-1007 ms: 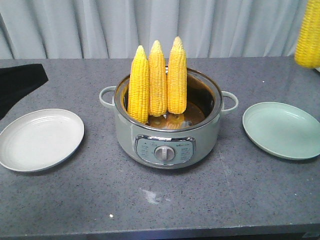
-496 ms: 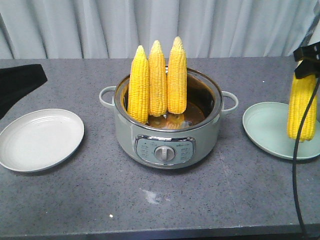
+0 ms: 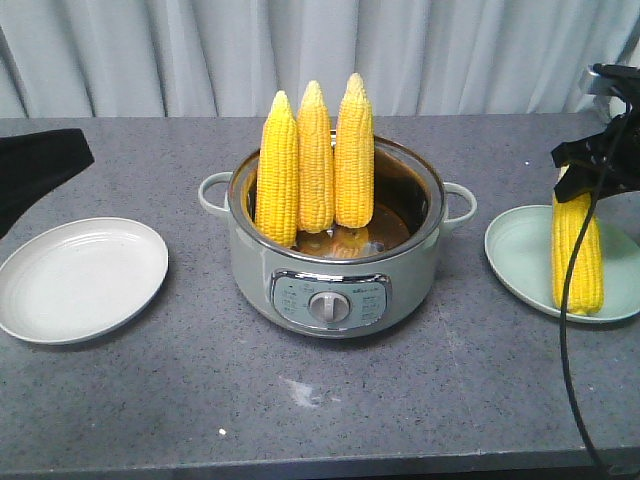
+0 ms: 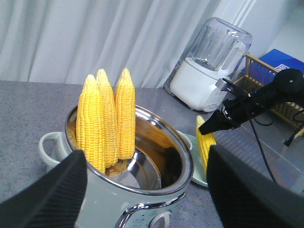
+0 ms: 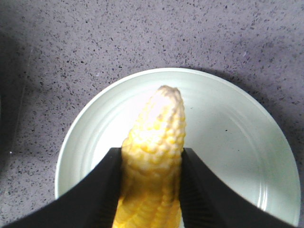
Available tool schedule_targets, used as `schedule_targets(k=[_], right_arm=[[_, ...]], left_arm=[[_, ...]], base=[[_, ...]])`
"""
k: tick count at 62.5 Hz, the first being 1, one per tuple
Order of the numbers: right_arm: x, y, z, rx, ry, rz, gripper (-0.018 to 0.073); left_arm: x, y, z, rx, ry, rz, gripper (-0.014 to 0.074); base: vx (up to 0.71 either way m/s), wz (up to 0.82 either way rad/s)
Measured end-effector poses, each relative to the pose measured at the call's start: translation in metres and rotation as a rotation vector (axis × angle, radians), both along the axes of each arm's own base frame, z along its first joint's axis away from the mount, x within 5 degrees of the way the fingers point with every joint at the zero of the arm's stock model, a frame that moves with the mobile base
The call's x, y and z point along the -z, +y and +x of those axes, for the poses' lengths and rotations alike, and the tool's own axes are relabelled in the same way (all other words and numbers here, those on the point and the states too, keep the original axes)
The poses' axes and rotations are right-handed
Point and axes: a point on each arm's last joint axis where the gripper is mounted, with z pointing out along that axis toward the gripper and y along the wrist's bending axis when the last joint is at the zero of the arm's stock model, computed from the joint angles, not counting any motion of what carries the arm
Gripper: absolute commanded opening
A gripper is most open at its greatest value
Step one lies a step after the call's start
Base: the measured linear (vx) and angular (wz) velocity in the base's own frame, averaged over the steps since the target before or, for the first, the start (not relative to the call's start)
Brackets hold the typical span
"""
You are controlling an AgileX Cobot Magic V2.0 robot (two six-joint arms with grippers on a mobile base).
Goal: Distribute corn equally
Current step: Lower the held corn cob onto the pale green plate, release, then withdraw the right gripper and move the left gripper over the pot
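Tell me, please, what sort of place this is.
Likely a staged kitchen counter: an electric pot holding corn on a grey stone-like worktop, a blender beyond it, and a curtain as backdrop.

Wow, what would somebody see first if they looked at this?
Three yellow corn cobs stand tall in the pot, right in the middle. Off to one side, the right gripper holds a fourth cob upright at the green plate.
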Motion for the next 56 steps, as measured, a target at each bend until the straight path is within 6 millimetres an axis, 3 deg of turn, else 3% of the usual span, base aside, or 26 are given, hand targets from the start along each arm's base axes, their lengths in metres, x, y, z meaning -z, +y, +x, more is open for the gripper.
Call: schedule_targets(k=[8,15,31,36,40,48,56], right_arm=[[0.006,-0.001,0.002,0.001,0.011,0.000,0.0426],[0.008,-0.001,0.004,0.003,0.011,-0.002,0.0493],[0.000,0.000,0.001,0.005,-0.014,0.002,0.0447],[-0.020,0.005,-0.006,-0.004,-0.066,0.031,0.0355],[-0.043,0.012,-0.015,-0.031,-0.137,0.069,0.0232],[-0.102,0.032,-0.044,-0.128,-0.333,0.167,-0.0015],[-0.159,0.051,-0.090,-0.230,-0.506,0.212,-0.0009]], left_arm=[[0.000,0.000,0.000,0.000,0.000,0.000,0.0502],[0.000,0.000,0.000,0.000,0.000,0.000,0.0502],[0.000,0.000,0.000,0.000,0.000,0.000,0.0502],[0.000,0.000,0.000,0.003,0.001,0.000,0.0502],[0.000,-0.001,-0.001,0.009,0.002,0.001,0.0502],[0.000,-0.001,0.000,0.007,0.002,-0.004,0.0502],[-0.004,0.000,0.001,-0.011,-0.009,-0.048,0.0502]], base=[[0.00,0.00],[0.00,0.00],[0.00,0.00],[0.00,0.00],[0.00,0.00],[0.00,0.00],[0.00,0.00]])
